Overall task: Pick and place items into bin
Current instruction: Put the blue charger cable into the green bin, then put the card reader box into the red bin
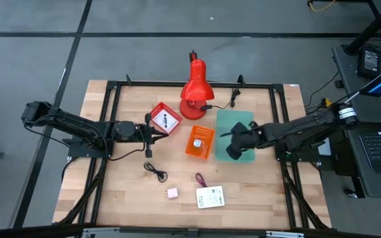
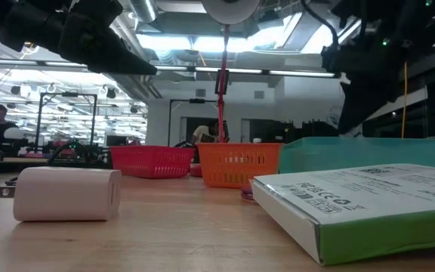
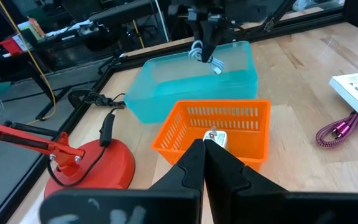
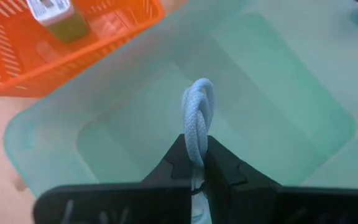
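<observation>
Right gripper (image 4: pixel 197 163): clamped on a folded white braided cord (image 4: pixel 197 118), which is held above the inside of the teal translucent bin (image 4: pixel 303 112). In the high view this bin (image 1: pixel 233 125) is placed at about 3 o'clock from the table's centre, with the gripper (image 1: pixel 233 147) over its middle.

Left gripper (image 3: pixel 204 163): fingers pressed together with nothing seen between them, held at about 9 o'clock from centre (image 1: pixel 149 135), just beside the red basket (image 1: pixel 165 119).

Orange basket (image 1: pixel 200 141): set at the centre, touching or nearly touching the teal bin; a small white-labelled item (image 3: pixel 216 138) is lying inside it.

Red desk lamp (image 1: pixel 194 92): standing at 12 o'clock.

Loose items on the wood table (image 1: pixel 124 192): black cable (image 1: pixel 155 171) at 7 o'clock; maroon cord loop (image 1: pixel 199 178) at 6 o'clock; pink cube (image 1: pixel 172 193) beyond the cable, toward the near edge; white printed box (image 1: pixel 210 197) near the 6 o'clock edge, its label too small to be read.
</observation>
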